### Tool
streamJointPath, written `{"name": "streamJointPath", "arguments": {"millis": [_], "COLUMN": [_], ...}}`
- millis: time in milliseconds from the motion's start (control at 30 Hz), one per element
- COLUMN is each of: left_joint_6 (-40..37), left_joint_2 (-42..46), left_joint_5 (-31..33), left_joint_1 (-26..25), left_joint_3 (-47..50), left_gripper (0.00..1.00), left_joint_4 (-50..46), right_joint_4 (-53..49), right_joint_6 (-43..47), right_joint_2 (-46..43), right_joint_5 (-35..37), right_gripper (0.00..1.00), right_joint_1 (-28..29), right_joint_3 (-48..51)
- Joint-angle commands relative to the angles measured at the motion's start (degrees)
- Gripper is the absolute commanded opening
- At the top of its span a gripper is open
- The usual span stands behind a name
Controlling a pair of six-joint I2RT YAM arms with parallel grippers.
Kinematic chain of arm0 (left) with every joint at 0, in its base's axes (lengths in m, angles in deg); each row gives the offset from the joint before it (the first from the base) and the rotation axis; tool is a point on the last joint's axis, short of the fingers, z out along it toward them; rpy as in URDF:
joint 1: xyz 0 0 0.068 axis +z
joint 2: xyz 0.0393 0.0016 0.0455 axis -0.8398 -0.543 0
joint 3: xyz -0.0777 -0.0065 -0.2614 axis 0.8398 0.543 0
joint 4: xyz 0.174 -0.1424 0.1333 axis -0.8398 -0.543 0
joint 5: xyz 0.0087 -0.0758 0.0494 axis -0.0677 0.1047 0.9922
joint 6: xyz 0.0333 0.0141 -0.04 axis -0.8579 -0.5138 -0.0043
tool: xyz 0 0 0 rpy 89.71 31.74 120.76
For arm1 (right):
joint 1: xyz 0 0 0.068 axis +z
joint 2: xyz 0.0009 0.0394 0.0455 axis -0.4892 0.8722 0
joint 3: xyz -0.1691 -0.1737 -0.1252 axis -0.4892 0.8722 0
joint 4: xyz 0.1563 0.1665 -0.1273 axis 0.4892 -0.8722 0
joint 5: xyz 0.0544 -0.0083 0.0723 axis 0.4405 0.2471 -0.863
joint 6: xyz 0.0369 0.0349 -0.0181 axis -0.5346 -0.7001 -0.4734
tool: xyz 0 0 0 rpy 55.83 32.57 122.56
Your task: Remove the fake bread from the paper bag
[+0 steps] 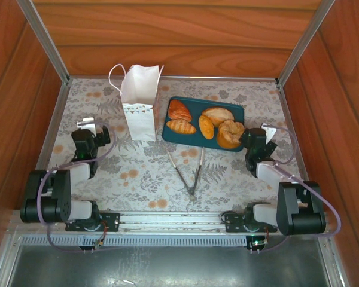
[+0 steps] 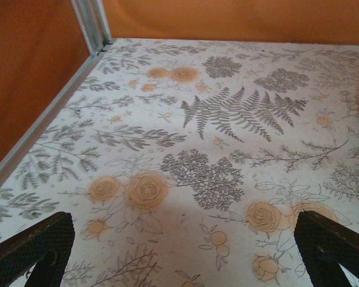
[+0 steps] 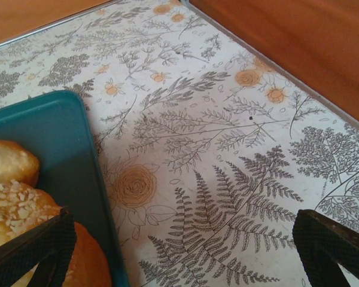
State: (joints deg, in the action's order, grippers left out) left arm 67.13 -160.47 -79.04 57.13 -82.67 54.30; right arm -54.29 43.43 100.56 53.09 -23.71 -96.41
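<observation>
The white paper bag (image 1: 139, 101) stands upright at the back left of the table, its handles up; what is inside it is hidden. Several golden-brown fake bread pieces lie on a teal tray (image 1: 195, 107) to its right: a ridged piece (image 1: 179, 110), an oval roll (image 1: 206, 127) and a round bun (image 1: 230, 134) among them. My left gripper (image 1: 90, 133) (image 2: 185, 251) hovers open over bare table, left of the bag. Open too, my right gripper (image 1: 255, 139) (image 3: 185, 251) sits at the tray's right end, with the crumb-topped bun (image 3: 18, 209) by its left finger (image 3: 42, 251).
Metal tongs (image 1: 189, 170) lie on the floral tablecloth at the middle front. Wooden walls with metal corner rails (image 2: 90, 24) close in the table on three sides. The tray's edge (image 3: 90, 179) runs just left of my right gripper.
</observation>
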Motion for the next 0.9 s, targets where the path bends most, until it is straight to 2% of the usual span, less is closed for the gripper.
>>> {"name": "streamJointPath", "arguments": {"millis": [0, 100, 233, 367, 600, 700, 867], "left_joint_6": [-1.4, -2.7, -1.7, -0.4, -0.6, -0.6, -0.6], "left_joint_2": [-5.7, -13.3, -11.5, -11.5, -11.3, -11.3, -11.2], "left_joint_5": [-2.4, -2.8, -3.4, -4.8, -4.8, -4.9, -4.9], "left_joint_1": [-0.4, -0.6, -0.1, 1.1, 1.2, 1.2, 1.1], "left_joint_3": [-0.4, 0.0, -3.8, -4.1, -4.0, -4.0, -4.0], "left_gripper": [1.00, 1.00, 1.00, 1.00, 1.00, 1.00, 1.00], "left_joint_4": [7.2, 17.9, 7.1, 6.4, 6.3, 6.3, 6.3], "right_joint_4": [6.9, 8.7, 16.2, 24.6, 25.3, 22.7, 26.2], "right_joint_6": [2.4, 3.4, 6.3, 8.8, 12.6, 12.5, 12.8], "right_joint_2": [0.7, 0.2, -1.3, -0.9, 9.0, 8.9, 8.8], "right_joint_5": [-0.8, -0.5, -0.9, -3.9, -9.6, -10.9, -14.5], "right_gripper": [1.00, 1.00, 1.00, 1.00, 1.00, 1.00, 1.00], "right_joint_1": [-0.4, -0.3, -0.4, -1.9, -2.8, -2.8, -4.0], "right_joint_3": [0.6, 1.6, 5.4, 9.0, 2.9, 1.8, 3.7]}}
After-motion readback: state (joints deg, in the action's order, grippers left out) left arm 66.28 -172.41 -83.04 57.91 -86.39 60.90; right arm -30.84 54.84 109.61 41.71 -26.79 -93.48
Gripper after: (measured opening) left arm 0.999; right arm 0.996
